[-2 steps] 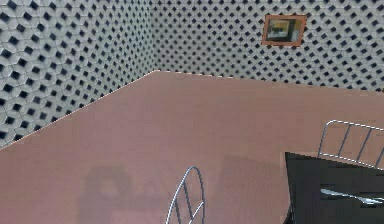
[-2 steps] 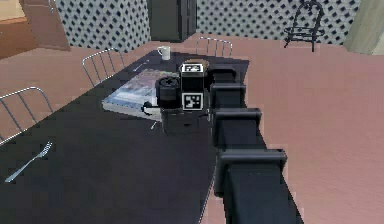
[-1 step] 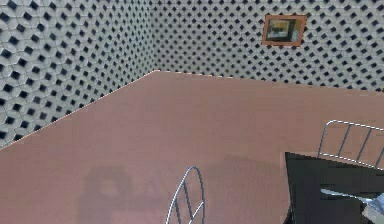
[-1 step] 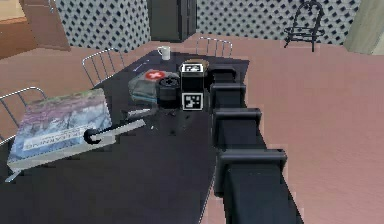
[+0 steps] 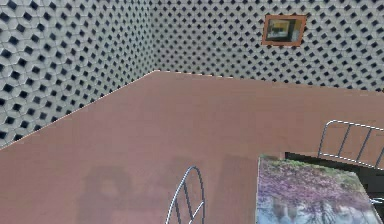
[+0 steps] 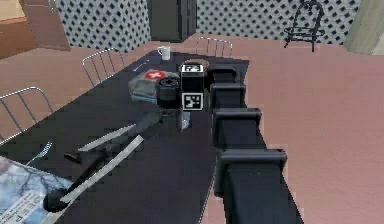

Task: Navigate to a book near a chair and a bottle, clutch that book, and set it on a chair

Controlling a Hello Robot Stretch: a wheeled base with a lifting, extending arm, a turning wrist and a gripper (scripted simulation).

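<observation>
Your arm [image 6: 235,150] is lying stretched across the dark worktop [image 6: 170,175], with the gripper [image 6: 160,98] reaching to the lower left from the two white marker squares [image 6: 190,85]. A grey-blue thing [image 6: 150,80] with a red spot is lying on the worktop behind the gripper. The fingers are standing apart, but you cannot tell whether they are holding anything.

The book [image 6: 22,192], a flowery cover lying flat at the worktop's corner, is right at the fingertips. In the arm side view it is at the lower left, right by them. A chair [image 6: 25,105] is standing just beyond it at the worktop's edge.

Judging from that, you are working on the grasp, no longer the approach. To do it well, you should be moving the arm only a little, so that it is not sweeping through the thing with the red spot, or the mug [image 6: 163,52] beyond the fingers. You should then be lining the fingers up with the book, and be lowering onto the cover only once the fingers are hanging squarely over it.
</observation>
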